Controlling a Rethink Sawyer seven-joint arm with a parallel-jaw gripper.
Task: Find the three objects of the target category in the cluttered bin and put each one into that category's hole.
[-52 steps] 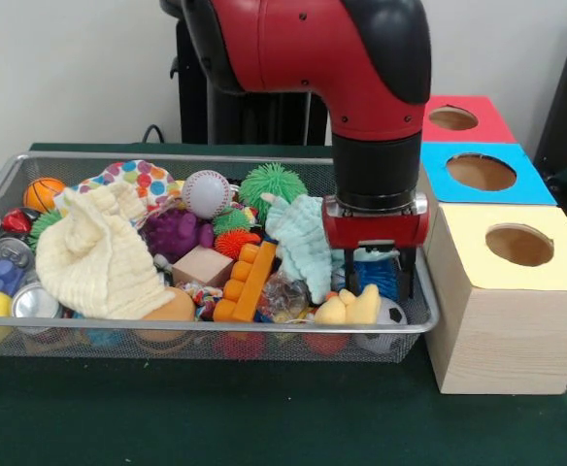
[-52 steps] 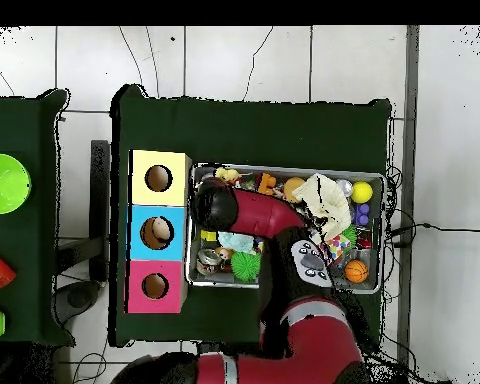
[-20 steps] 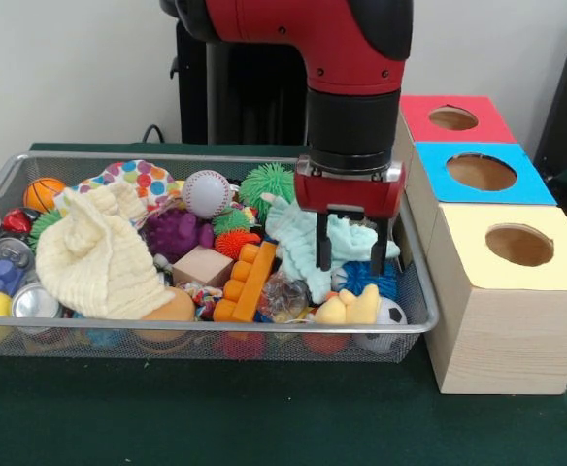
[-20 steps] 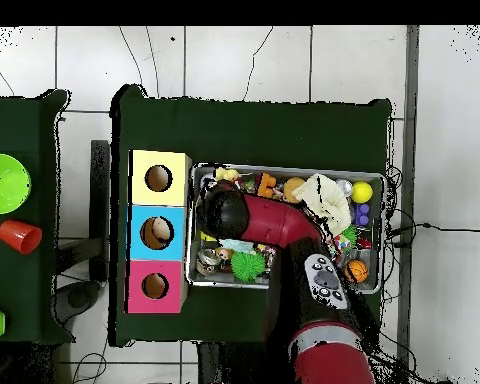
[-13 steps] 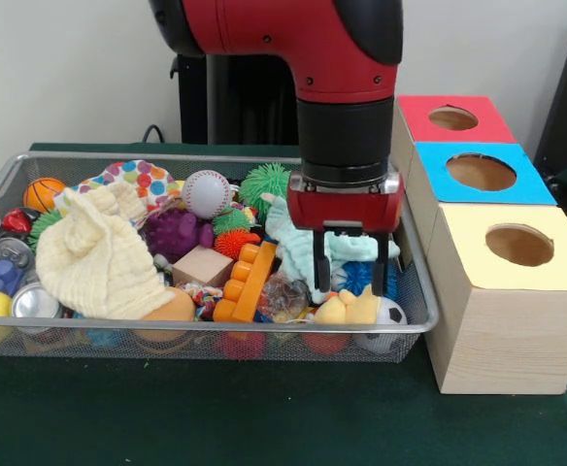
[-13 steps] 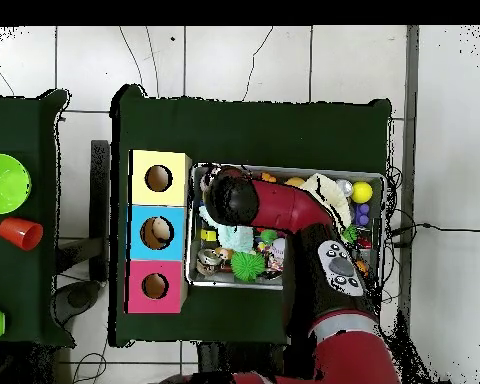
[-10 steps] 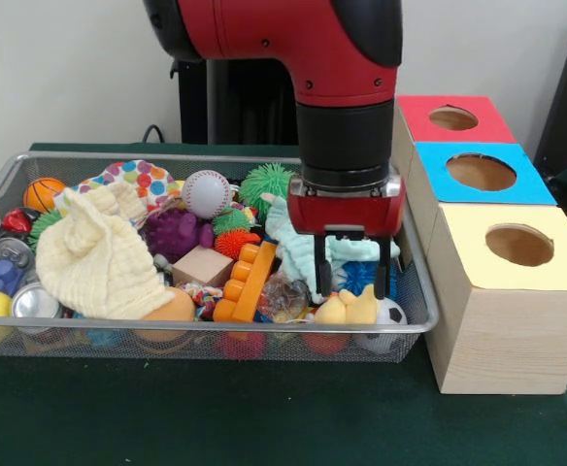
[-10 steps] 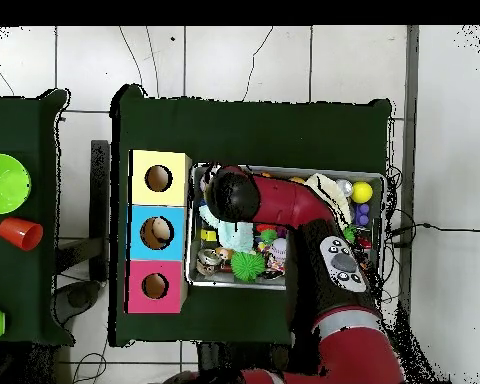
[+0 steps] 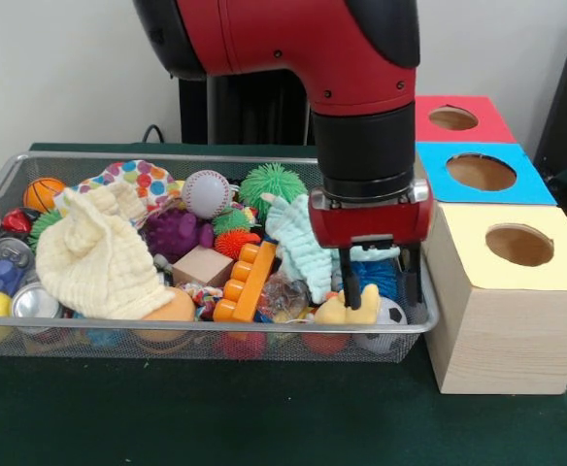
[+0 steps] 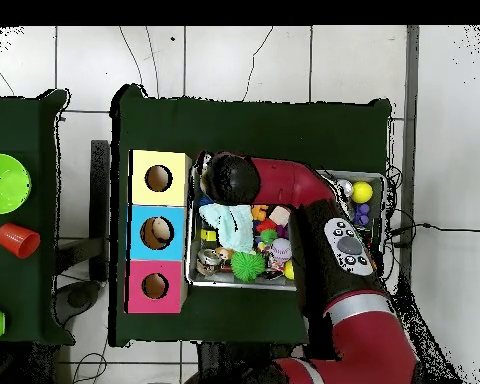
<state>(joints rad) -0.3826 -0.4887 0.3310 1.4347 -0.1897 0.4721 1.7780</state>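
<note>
Low in the bin's front right corner, the gripper (image 9: 379,283) hangs with its two black fingers parted, one at the yellow duck (image 9: 350,310) and the other out by the wire wall; it holds nothing. That duck lies against the front rim of the mesh bin (image 9: 216,328), beside a mint-green cloth (image 9: 298,243). Past the blue and yellow boxes stands the red-topped box with its hole (image 9: 452,118), on the green surface (image 9: 216,417).
</note>
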